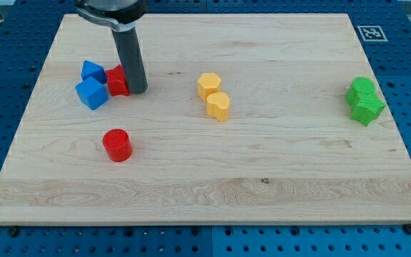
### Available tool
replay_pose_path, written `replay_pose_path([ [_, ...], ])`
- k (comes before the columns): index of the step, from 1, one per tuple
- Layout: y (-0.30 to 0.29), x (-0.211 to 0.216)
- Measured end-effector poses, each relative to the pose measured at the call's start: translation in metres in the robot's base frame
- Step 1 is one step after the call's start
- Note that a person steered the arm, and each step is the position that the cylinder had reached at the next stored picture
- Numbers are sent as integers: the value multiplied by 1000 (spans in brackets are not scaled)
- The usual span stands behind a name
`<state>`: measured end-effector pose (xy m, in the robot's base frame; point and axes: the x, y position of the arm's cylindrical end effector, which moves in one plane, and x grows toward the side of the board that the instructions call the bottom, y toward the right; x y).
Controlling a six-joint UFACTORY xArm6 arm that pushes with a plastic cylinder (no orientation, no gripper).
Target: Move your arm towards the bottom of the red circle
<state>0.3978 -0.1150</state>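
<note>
The red circle point(118, 145) is a short red cylinder lying left of the board's middle, toward the view's bottom. My tip point(137, 90) touches the board above it and slightly to its right, about 75 pixels away. The tip stands right against the right side of a second red block point(117, 81), whose shape is partly hidden by the rod. Two blue blocks sit just left of that: a blue cube point(91, 93) and another blue block point(93, 71) above it.
Two yellow blocks point(209, 85) point(218, 106) sit touching near the board's middle. Two green blocks point(362, 89) point(367, 109) sit touching near the right edge. The wooden board point(262, 178) lies on a blue perforated table. A marker tag point(372, 32) is at the top right corner.
</note>
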Motion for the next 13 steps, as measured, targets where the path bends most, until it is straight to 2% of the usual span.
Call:
replay_pose_path([
  [1, 34, 10],
  [3, 37, 73],
  [13, 43, 71],
])
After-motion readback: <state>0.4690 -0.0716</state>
